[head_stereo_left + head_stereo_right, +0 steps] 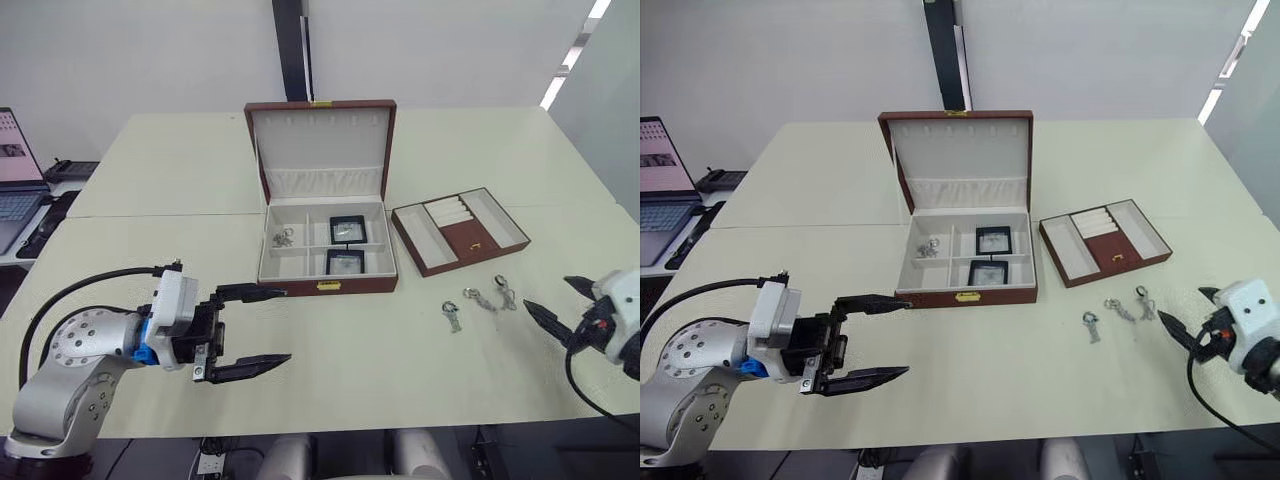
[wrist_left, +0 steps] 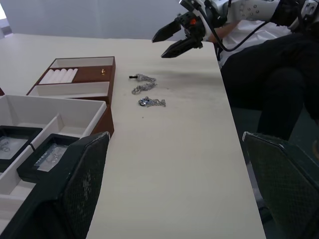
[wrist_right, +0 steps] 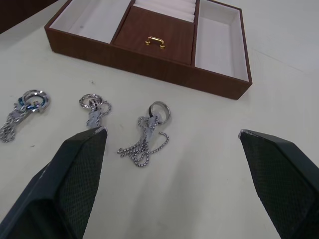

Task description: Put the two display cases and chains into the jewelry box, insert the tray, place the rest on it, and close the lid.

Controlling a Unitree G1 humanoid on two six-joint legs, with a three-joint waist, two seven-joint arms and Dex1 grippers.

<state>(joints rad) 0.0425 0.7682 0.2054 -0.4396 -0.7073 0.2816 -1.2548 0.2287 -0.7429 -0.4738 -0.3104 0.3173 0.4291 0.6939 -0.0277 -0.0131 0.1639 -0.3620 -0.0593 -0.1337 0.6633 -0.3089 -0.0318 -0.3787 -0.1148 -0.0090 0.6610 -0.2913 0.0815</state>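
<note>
Stage one appears incomplete: the two display cases (image 1: 347,245) lie in the right-hand compartments of the jewelry box (image 1: 327,252), one behind the other, and a small silvery heap, probably some of the chains (image 1: 281,237), sits in the far-left compartment. The step in hand is judged to be putting the remaining chains into the box.

The tray rests on the bench (image 1: 400,340) just right of the box, turned at an angle to it. It has a reddish-brown rim, cream side compartments, ring rolls and a brown centre panel with a small gold pull (image 3: 155,42).

The lid (image 1: 321,146) stands upright at the far side of the box.

Three small silvery pieces (image 1: 478,300) with ring loops lie in a row on the bench, near of the tray.

The left gripper (image 1: 248,330) hovers near-left of the box, jaws wide and empty. The right gripper (image 1: 555,306) hovers at the right bench edge, near the silvery pieces, jaws wide and empty.

Next move: reach the right gripper to the silvery pieces and grasp one.
</note>
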